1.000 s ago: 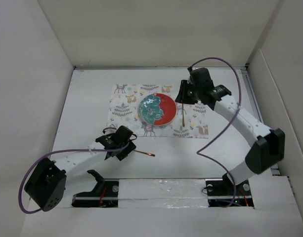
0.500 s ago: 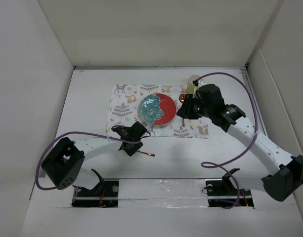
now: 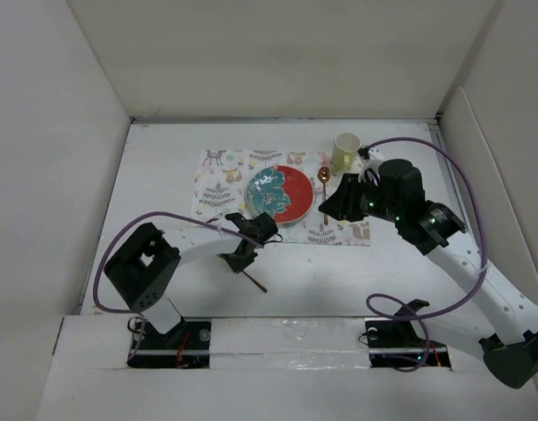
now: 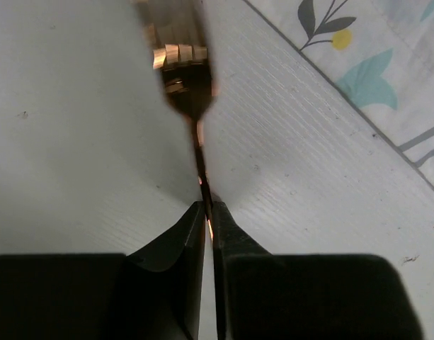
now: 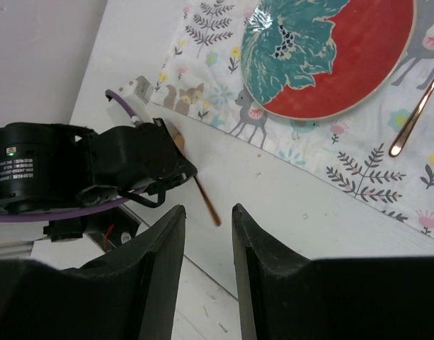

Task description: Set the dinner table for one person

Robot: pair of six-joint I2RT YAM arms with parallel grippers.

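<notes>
A plain white, panel-walled counter point(image 3: 159, 180) carried the rectangular woodland-print placemat point(image 3: 218, 189). By its near edge the left end effector point(image 4: 207, 210) pinched a slim copper fork point(image 4: 189, 99) for placing; the right end effector point(image 5: 207, 212) hung parted and empty over the placemat.

The left pincer point(image 3: 244, 254) meets a copper utensil point(image 3: 256, 281) on the dinner table point(image 3: 163, 175), just beside the placemat point(image 3: 218, 189).

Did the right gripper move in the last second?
Yes. The right gripper pulled back toward the arm bases. It was over the placemat's far right corner and is now over its near right part, leaving the mug uncovered.
</notes>
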